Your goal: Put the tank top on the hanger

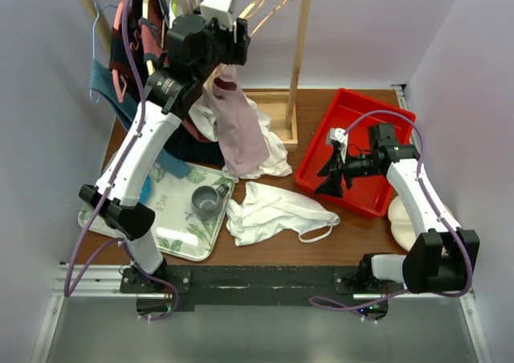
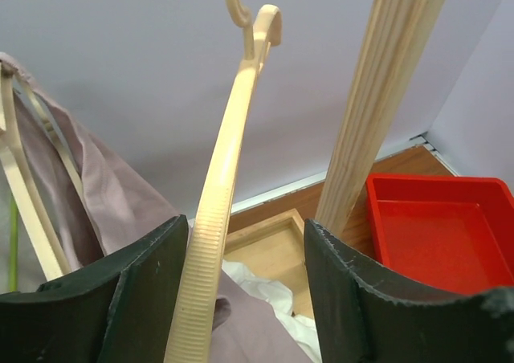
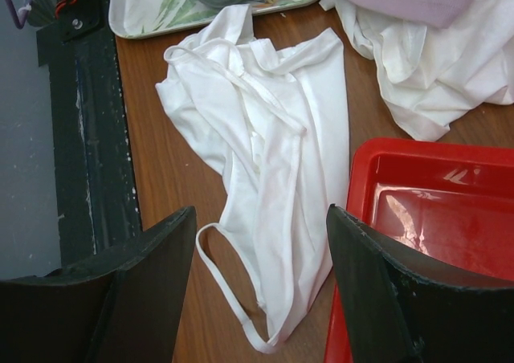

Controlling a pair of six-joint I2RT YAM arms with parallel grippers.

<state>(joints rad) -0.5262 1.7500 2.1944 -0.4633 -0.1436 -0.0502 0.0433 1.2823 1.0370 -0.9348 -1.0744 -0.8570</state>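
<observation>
Pale walls close in a brown table (image 1: pixel 361 246) on three sides. From above, the left gripper (image 1: pixel 241 35) is seen raised at the wooden rack (image 1: pixel 303 50) on the far edge, beside the hanger (image 1: pixel 269 2). The top (image 1: pixel 277 213) lies crumpled near the middle of the near edge, between a tray (image 1: pixel 173 242) and a red bin (image 1: pixel 385 118); it is not yet on the hanger. The right gripper (image 1: pixel 328 178) hangs over the bin's near left corner.

At the left wrist, the fingers (image 2: pixel 136 299) are seen apart. One hanger arm runs up between them, close against one finger and clear of the other, so nothing is clamped. The step is judged to be taking the hanger. It is best gripped squarely on this ribbed part, then lifted so the hook comes free of the rack. Room is tight: the rack post stands just beside one finger, and a mauve garment (image 2: pixel 104 210) hangs on the other side.

At the right wrist, the fingers are spread and empty above the top, with a loose strap nearest. The bin's wall is just beside one finger; bare table lies on the other side.
</observation>
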